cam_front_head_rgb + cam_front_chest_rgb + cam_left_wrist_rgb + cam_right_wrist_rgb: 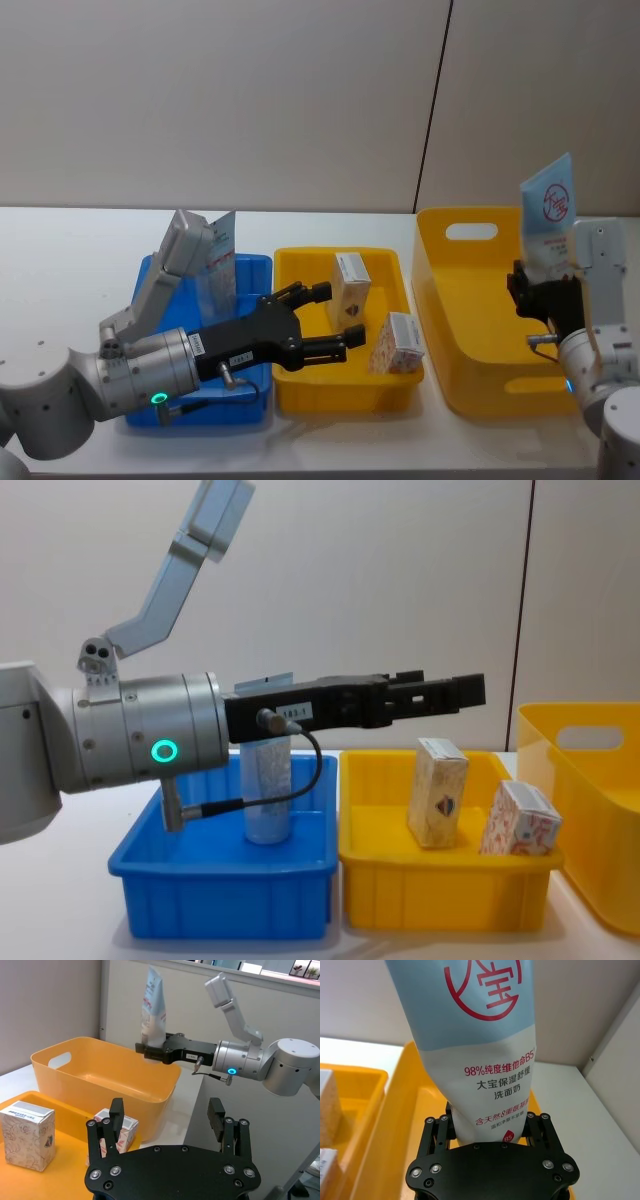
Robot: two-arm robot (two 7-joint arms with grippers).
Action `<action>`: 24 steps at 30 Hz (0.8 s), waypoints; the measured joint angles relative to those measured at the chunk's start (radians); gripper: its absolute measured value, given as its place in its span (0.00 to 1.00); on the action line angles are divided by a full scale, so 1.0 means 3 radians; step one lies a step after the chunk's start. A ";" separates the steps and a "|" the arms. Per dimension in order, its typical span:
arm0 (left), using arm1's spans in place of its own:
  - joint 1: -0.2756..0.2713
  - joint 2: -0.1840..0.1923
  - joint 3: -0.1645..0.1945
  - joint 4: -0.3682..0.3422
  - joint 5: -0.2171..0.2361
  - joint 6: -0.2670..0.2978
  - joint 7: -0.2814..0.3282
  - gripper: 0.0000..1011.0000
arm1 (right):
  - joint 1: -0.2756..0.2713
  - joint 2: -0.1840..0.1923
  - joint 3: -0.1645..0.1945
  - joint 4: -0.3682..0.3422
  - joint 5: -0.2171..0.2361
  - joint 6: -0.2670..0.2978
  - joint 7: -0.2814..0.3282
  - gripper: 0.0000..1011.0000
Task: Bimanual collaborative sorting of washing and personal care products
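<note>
Right of frame, my right gripper [538, 288] clamps the pale blue tube [548, 212] upright above the large yellow bin [445, 270], I judge for dropping in. At centre, my left gripper [332, 316] hovers with fingers wide by the beige box [350, 283].

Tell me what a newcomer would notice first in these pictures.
The right gripper, shut on a pale blue squeeze tube with red print, holds it upright above the large yellow plastic bin on the right. The left gripper, open, hovers over the smaller yellow tray holding two cardboard boxes.
</note>
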 joint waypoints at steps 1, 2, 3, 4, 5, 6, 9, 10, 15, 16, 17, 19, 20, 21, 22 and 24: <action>0.0000 0.0000 0.0000 0.0000 0.0000 0.0000 0.0000 0.99 | 0.0010 -0.0004 0.0002 0.0015 -0.0005 0.0027 -0.0006 0.62; 0.0000 0.0000 0.0000 0.0000 0.0000 0.0000 0.0000 0.99 | 0.0024 -0.0012 0.0005 0.0037 -0.0014 0.0055 -0.0017 0.62; 0.0000 0.0000 0.0000 0.0000 0.0000 0.0000 0.0000 0.99 | 0.0032 -0.0016 0.0007 0.0050 -0.0019 0.0067 -0.0022 0.62; 0.0000 0.0000 0.0000 0.0000 0.0000 0.0000 0.0000 0.99 | 0.0041 -0.0021 0.0009 0.0067 -0.0024 0.0077 -0.0026 0.62; 0.0000 0.0000 0.0000 0.0000 0.0000 0.0000 0.0000 0.99 | 0.0054 -0.0029 0.0010 0.0093 -0.0032 0.0096 -0.0033 0.62; 0.0000 0.0000 0.0000 0.0000 0.0000 0.0000 0.0000 0.99 | 0.0061 -0.0033 0.0010 0.0105 -0.0036 0.0105 -0.0036 0.62; 0.0000 0.0000 0.0000 0.0000 0.0000 0.0000 0.0000 0.99 | 0.0084 -0.0045 0.0013 0.0147 -0.0051 0.0136 -0.0049 0.62; 0.0000 0.0000 0.0000 0.0000 0.0000 0.0000 0.0000 0.99 | 0.0088 -0.0048 0.0013 0.0154 -0.0053 0.0142 -0.0051 0.62; 0.0000 0.0000 0.0000 0.0000 0.0000 0.0000 0.0000 0.99 | 0.0113 -0.0062 0.0015 0.0197 -0.0072 0.0172 -0.0064 0.62; 0.0000 0.0000 0.0000 0.0000 0.0000 0.0000 0.0000 0.99 | 0.0119 -0.0065 0.0016 0.0209 -0.0075 0.0180 -0.0068 0.62; 0.0000 0.0000 0.0000 0.0000 0.0000 0.0000 0.0000 0.99 | 0.0122 -0.0067 0.0016 0.0215 -0.0076 0.0183 -0.0070 0.62; 0.0000 0.0000 0.0000 0.0000 0.0000 0.0000 0.0000 0.99 | 0.0128 -0.0071 0.0017 0.0228 -0.0079 0.0192 -0.0073 0.62; 0.0000 0.0000 0.0000 0.0000 0.0000 0.0000 0.0000 0.99 | 0.0131 -0.0072 0.0017 0.0233 -0.0080 0.0195 -0.0074 0.62; 0.0000 0.0000 0.0000 0.0000 0.0000 0.0000 0.0000 0.99 | 0.0135 -0.0074 0.0018 0.0240 -0.0083 0.0200 -0.0076 0.62; 0.0000 0.0000 0.0000 0.0000 0.0000 0.0000 0.0000 0.99 | 0.0137 -0.0075 0.0018 0.0244 -0.0084 0.0203 -0.0077 0.62; 0.0000 0.0000 0.0000 0.0000 0.0000 0.0000 0.0000 0.99 | 0.0139 -0.0077 0.0018 0.0250 -0.0087 0.0207 -0.0079 0.65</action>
